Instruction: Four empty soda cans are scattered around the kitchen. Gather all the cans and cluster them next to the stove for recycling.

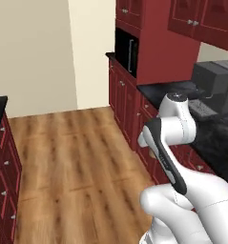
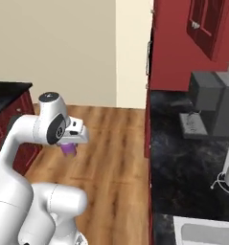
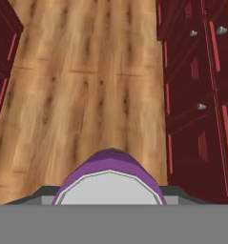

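Purple soda can (image 3: 110, 178) is pinched in the gripper (image 2: 68, 146) and carried upright above the wood floor (image 1: 77, 157), presumably for transport toward the stove, between the cabinet (image 3: 196, 86) rows.

We are looking down along a purple soda can (image 3: 110, 176) with a silver top, sitting between dark fingers (image 3: 41, 193), above the wood plank floor (image 3: 87, 86) running between dark red cabinets (image 3: 196, 95).
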You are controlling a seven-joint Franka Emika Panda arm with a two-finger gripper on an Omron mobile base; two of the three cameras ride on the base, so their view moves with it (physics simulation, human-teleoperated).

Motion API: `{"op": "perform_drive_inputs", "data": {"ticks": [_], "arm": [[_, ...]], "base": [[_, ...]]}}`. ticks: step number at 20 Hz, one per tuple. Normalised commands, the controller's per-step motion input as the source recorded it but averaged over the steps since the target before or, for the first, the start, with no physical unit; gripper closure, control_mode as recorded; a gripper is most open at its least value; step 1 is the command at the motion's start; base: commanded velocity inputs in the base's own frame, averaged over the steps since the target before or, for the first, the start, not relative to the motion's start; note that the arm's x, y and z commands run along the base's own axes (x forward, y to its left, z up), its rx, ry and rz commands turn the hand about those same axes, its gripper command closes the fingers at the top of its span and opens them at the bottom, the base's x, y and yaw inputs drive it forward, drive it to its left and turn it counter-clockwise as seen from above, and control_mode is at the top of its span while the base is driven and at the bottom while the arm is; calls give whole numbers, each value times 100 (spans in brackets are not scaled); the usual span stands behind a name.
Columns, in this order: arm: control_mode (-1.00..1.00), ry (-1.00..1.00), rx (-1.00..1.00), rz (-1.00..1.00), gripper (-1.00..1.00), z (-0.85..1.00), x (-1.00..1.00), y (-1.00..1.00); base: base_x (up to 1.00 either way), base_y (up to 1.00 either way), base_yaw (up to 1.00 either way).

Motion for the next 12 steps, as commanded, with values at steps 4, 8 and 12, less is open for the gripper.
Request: {"op": "perform_drive_inputs", "data": {"ticks": [4,8,12], "arm": [[100,0,0,0,100,0,0,0],[100,0,0,0,100,0,0,0],[100,0,0,0,100,0,0,0]], "base": [[28,12,35],[2,21,41],[2,19,44]]}}
